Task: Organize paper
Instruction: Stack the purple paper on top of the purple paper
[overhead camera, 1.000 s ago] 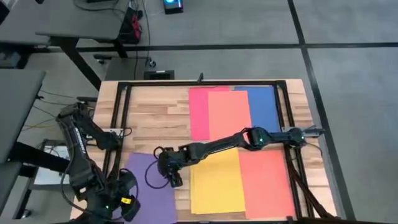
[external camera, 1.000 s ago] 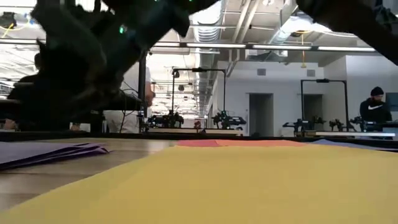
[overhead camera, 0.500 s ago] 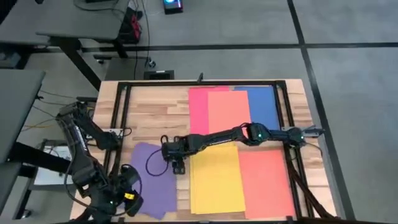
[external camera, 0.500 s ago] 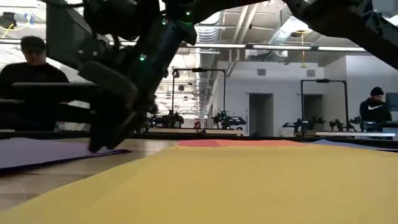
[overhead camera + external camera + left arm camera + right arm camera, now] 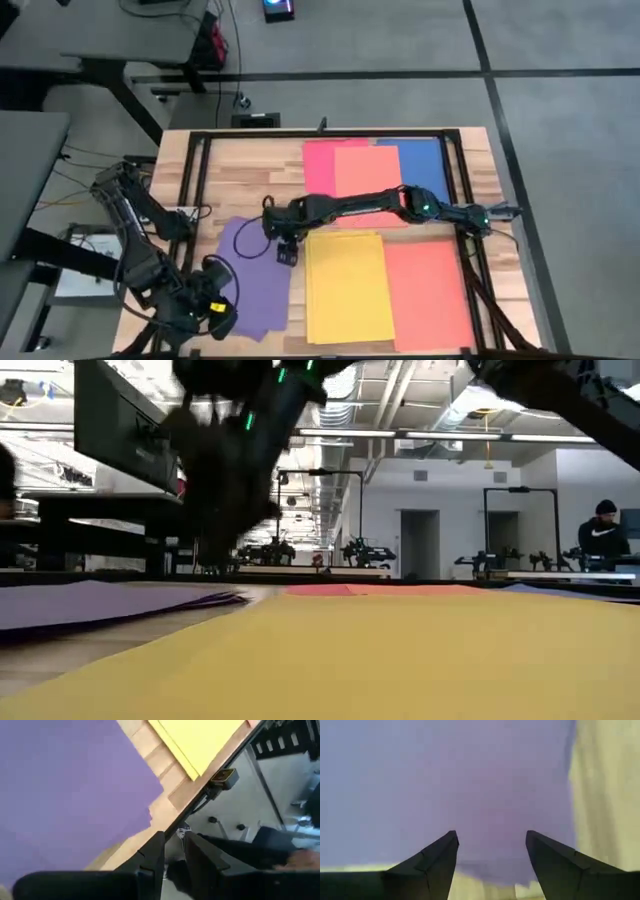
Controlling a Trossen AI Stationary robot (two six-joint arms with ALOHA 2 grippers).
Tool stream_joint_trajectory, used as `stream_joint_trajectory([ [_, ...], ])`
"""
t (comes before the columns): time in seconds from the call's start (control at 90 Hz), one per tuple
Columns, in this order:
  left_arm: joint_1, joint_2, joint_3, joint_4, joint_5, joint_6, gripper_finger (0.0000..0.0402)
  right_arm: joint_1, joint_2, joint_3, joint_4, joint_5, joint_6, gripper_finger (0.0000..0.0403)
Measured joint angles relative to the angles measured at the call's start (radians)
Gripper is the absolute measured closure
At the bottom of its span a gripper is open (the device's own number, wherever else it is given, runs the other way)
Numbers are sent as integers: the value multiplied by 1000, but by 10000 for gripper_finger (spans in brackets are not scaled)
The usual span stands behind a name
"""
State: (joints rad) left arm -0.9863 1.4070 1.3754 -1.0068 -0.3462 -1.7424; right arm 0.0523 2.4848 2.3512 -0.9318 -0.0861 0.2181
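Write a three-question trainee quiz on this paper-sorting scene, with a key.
1. True or false: the purple paper overlaps the yellow paper.
2. Which gripper hangs over the purple paper's edge nearest the yellow stack? A) left B) right
3. Fill in: the blue sheet lies at the table's ___ side, beside the orange sheet.

Key: 1 false, bare wood shows between them. 2 B, the right gripper, fingers open; the left gripper waits at the near corner. 3 far.

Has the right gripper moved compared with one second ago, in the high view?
Yes. The right gripper has moved toward the table's far side and slightly right, from beside the yellow paper's left edge to its far left corner.
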Motion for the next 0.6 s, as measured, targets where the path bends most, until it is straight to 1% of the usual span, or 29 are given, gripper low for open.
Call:
stream_joint_trajectory([
  [0.056,-7,12,-2,11,16,64,343,-19,-32,7,10,-2,-27,176],
  [0.1,-9,30,-9,20,50,120,343,-41,-42,8,10,-2,-39,176],
  [0.156,-16,59,-22,32,95,197,343,-67,-36,7,7,-4,-39,177],
  [0.211,-21,93,-31,50,156,261,346,-95,-15,1,-1,-29,-39,179],
  [0.267,-22,129,-34,70,199,295,357,-115,5,-2,1,-52,-24,185],
  [0.322,-21,174,-35,87,218,297,377,-128,14,-4,12,-65,-4,194],
  [0.389,-20,229,-36,96,222,233,395,-138,23,-4,20,-71,16,208],
  [0.522,-23,316,-36,90,183,25,398,-140,49,-29,24,-73,18,244],
  [0.6,-24,348,-37,83,166,-92,401,-133,50,-44,75,-73,15,269],
])
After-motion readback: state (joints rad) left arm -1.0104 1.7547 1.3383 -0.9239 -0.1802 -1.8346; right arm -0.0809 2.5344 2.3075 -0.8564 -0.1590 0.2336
